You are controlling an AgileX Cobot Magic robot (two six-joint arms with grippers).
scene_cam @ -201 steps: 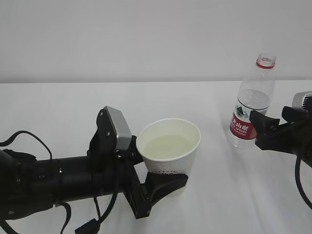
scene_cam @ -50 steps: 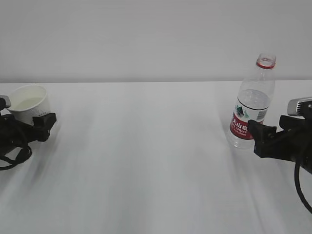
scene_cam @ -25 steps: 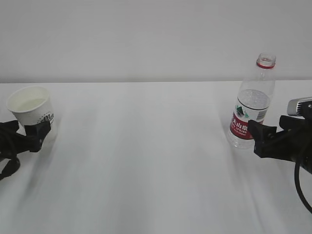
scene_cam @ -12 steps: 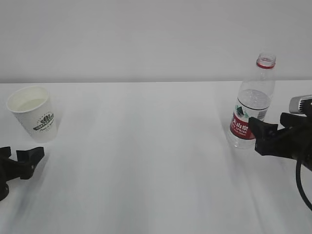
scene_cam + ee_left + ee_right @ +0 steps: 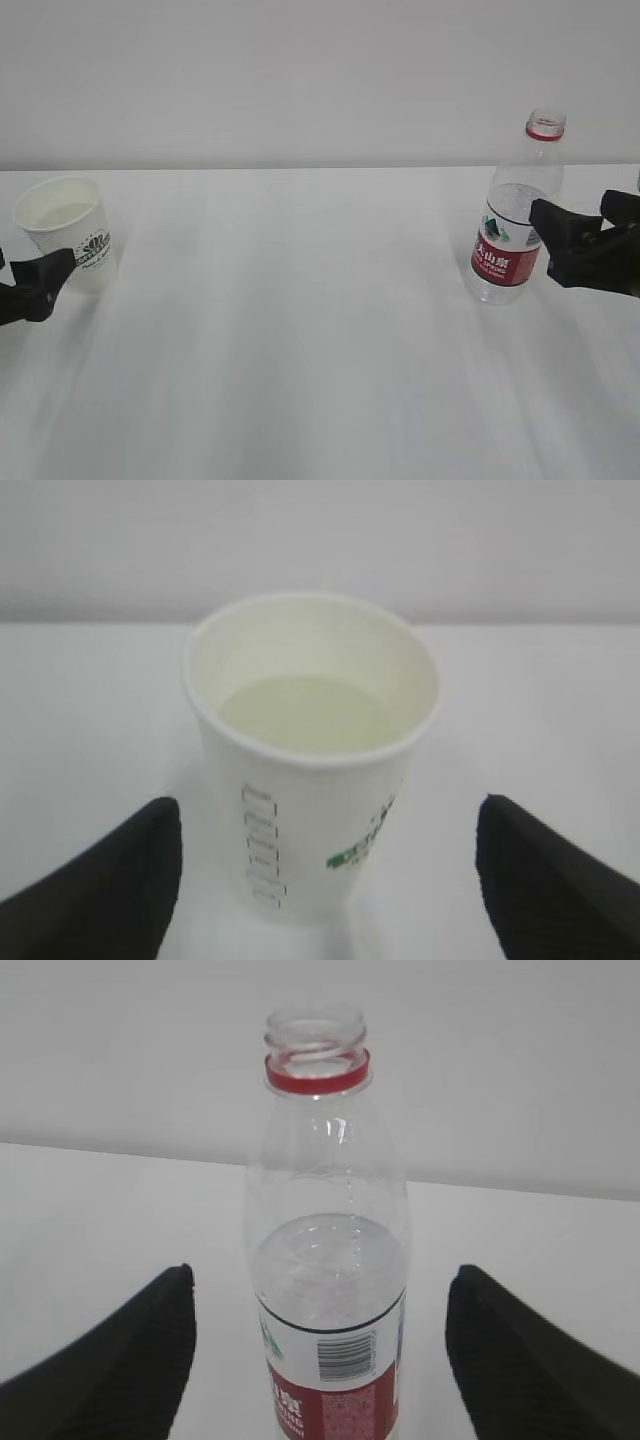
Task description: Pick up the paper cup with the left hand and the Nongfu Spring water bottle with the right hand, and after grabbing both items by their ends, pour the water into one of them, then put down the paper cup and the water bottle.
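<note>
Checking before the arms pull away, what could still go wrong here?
The small white paper cup holds liquid and stands beyond the left gripper's open jaws; a sideways drift could knock it over. The clear uncapped plastic bottle, part full, stands beyond the right gripper's open jaws; a bump could spill it.

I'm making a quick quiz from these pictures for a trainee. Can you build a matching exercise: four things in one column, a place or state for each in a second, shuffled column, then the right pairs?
Things:
1. paper cup
2. water bottle
3. left gripper
4. table

Places or states:
A. plain white, bearing both containers
B. upright at the far right, uncapped, partly full
C. open, both fingers short of the cup, not touching it
D. upright at the far left, liquid inside

Pairs: 1-D, 2-B, 3-C, 4-A
</note>
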